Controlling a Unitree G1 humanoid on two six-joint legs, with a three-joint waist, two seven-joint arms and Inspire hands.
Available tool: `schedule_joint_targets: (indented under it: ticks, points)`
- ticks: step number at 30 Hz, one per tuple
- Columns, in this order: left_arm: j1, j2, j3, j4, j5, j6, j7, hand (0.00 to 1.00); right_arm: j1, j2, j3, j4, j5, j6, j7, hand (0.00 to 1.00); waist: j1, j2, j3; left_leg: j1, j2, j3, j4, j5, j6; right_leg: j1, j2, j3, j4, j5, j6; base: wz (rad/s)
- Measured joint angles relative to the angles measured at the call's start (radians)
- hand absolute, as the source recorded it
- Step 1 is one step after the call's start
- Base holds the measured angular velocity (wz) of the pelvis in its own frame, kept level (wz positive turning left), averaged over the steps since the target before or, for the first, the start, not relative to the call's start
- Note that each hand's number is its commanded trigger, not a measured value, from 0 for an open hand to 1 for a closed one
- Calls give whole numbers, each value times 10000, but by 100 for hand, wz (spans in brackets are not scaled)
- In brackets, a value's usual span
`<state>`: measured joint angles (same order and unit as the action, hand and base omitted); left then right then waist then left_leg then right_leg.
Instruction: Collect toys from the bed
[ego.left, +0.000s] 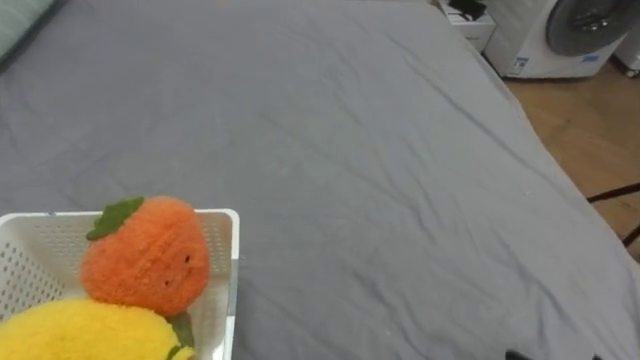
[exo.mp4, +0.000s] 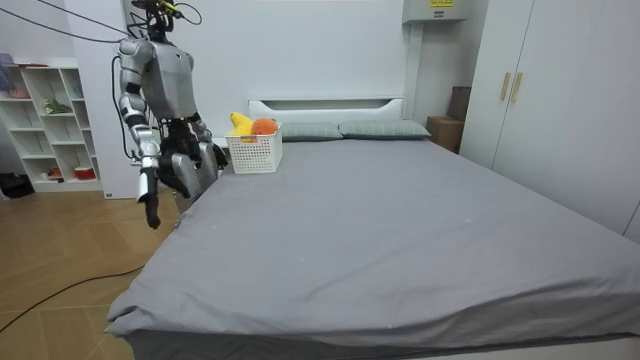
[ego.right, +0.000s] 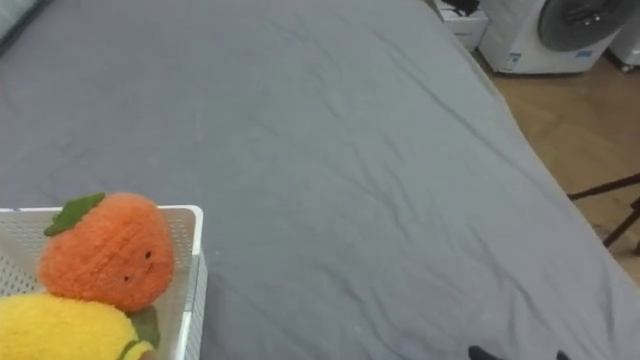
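Grey bed, basket at 8 o'clock holding orange plush, yellow plush — nearer the left side; right hand hanging, fingers unreadable.

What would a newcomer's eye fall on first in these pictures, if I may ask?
The eye goes first to the orange plush toy with its green leaf, resting against a yellow plush toy in the white basket at the eye views' lower left. Next comes the broad grey bed on which the basket stands, with a washing machine beyond its far corner.
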<state>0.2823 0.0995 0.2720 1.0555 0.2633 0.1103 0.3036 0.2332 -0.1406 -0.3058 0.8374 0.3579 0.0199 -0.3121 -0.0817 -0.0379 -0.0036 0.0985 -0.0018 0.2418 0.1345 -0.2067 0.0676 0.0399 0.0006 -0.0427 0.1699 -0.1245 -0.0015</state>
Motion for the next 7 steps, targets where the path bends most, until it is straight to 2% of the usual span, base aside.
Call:
schedule_joint_targets:
  ticks: [2,3,4,5,7]
  points:
    - [14,0,-12,-7,14,-3,-1,0,205,3,8,579,70,-17,-16,0,12,9,15,6,1,-11,7,-2,-2,23,-8,-36,-5,-6,-2,3]
    - [61,4,-5,-8,26,-10,-2,0,237,0,-6,1010,85,-64,-19,0,11,-59,53,2,1,-13,13,-6,-7,23,-11,-39,-5,-13,-7,0]
    - [111,10,3,-14,91,-17,-10,0,247,0,-37,1418,78,-64,-9,0,8,8,51,-2,-1,-15,20,-10,-13,29,-26,-76,-2,-29,-17,0]
    - [131,15,3,-16,126,-17,-14,0,243,-2,-61,1664,51,-78,14,0,-31,-45,42,-2,-8,-37,22,-15,-18,37,-35,-99,-4,-45,-19,13]
    - [223,95,18,11,140,-17,-102,0,233,-13,-320,2858,-102,-57,334,0,-180,-152,21,51,-89,-376,33,-17,-20,176,-78,-186,-23,-193,12,32]
